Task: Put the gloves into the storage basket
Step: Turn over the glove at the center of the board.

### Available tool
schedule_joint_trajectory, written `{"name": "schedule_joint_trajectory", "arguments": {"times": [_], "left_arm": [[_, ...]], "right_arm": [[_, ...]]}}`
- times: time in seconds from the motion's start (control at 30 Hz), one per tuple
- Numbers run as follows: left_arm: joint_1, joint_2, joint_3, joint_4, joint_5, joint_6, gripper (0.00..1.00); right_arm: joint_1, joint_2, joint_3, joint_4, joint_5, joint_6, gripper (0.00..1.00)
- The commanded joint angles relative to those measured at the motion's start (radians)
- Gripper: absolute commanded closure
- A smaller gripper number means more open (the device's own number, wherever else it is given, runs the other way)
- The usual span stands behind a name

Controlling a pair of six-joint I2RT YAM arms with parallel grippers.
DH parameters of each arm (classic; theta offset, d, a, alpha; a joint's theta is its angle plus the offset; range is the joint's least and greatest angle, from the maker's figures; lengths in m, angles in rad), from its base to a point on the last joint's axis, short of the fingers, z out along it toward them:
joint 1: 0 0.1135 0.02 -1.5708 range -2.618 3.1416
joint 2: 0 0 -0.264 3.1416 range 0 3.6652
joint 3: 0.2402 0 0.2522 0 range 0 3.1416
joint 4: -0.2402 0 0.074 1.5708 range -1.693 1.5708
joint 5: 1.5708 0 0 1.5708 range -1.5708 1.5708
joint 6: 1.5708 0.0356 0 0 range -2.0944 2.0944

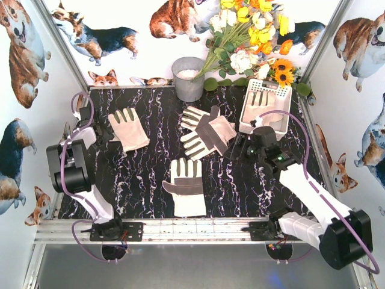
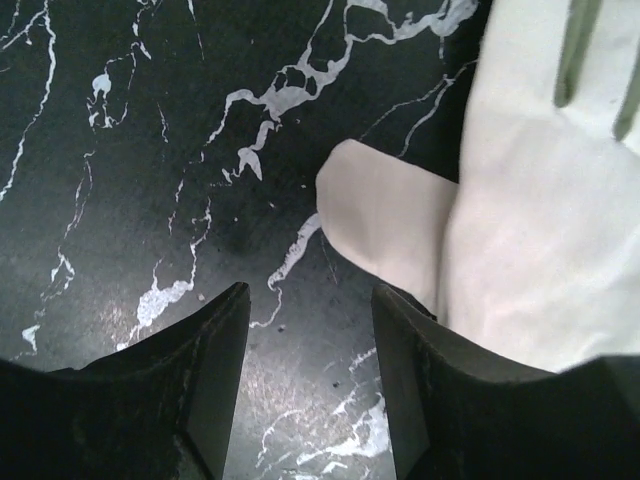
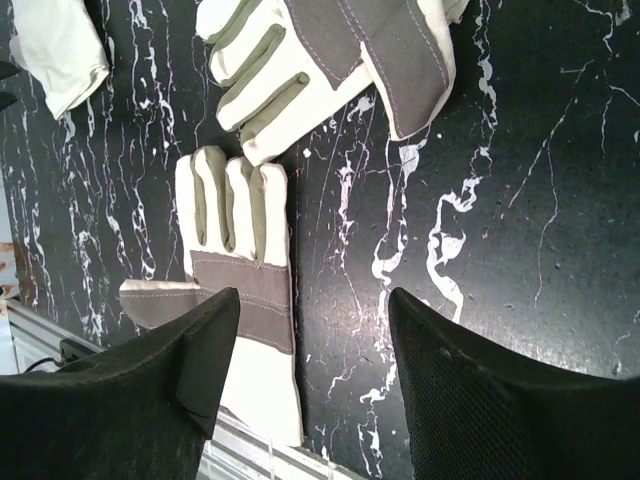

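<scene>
My left end effector [image 2: 310, 300] is open over the bare worktop [image 2: 140, 150], with a glove [image 2: 520, 200] just beside its right finger. My right end effector [image 3: 312, 300] is open and empty. One glove [image 1: 263, 99] lies inside the storage basket [image 1: 287, 105].

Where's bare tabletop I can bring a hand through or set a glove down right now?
Bare marble lies between the left glove and the stacked gloves, and beside the near glove on both sides, toward each arm. Crowded: stacked gloves, right arm and storage basket bunch together.
</scene>
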Motion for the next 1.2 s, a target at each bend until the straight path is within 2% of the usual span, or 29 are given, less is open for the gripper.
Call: {"name": "schedule_joint_trajectory", "arguments": {"times": [0.0,0.47,0.5,0.67,0.83,1.03,1.17], "left_arm": [[0.028,0.043,0.027,0.061,0.03,0.026,0.55],[0.044,0.129,0.064,0.15,0.117,0.055,0.6],[0.044,0.138,0.07,0.149,0.124,0.059,0.61],[0.043,0.147,0.073,0.145,0.129,0.063,0.83],[0.044,0.064,0.017,0.159,0.098,0.082,1.0],[0.043,-0.111,-0.022,0.124,0.082,0.129,1.0],[0.042,-0.277,-0.007,-0.001,0.028,0.198,1.0]], "right_arm": [[0.004,-0.059,0.014,-0.034,0.017,-0.015,0.37],[0.003,-0.087,-0.006,-0.092,0.017,-0.019,0.37],[0.004,-0.086,-0.006,-0.092,0.017,-0.017,0.37],[0.004,-0.093,0.005,-0.104,0.021,-0.012,0.37],[0.004,-0.113,0.01,-0.116,0.034,-0.01,0.37],[0.004,-0.126,0.013,-0.13,0.032,-0.006,0.37],[0.004,-0.146,0.016,-0.135,0.026,0.0,0.37]]}}
